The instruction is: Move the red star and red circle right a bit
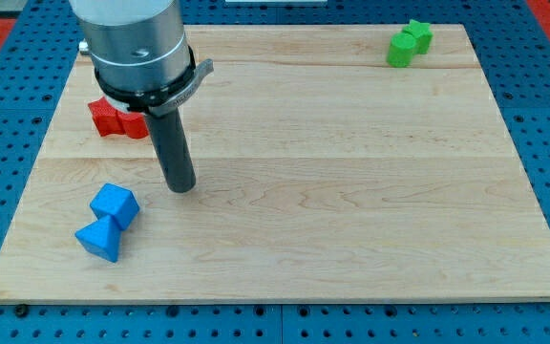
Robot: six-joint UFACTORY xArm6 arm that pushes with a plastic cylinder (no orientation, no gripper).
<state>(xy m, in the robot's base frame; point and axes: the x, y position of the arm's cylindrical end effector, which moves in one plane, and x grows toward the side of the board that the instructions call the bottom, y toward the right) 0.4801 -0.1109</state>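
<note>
The red star (106, 116) lies near the board's left edge, with the red circle (136, 124) touching its right side; the arm partly hides the circle. My tip (180, 187) rests on the board below and to the right of the red pair, a short gap away, touching neither.
A blue cube (115, 204) and a blue triangle (98, 238) sit together at the lower left, left of my tip. Two green blocks (409, 42) stand at the top right; their shapes are hard to make out. The wooden board (351, 191) lies on a blue pegboard.
</note>
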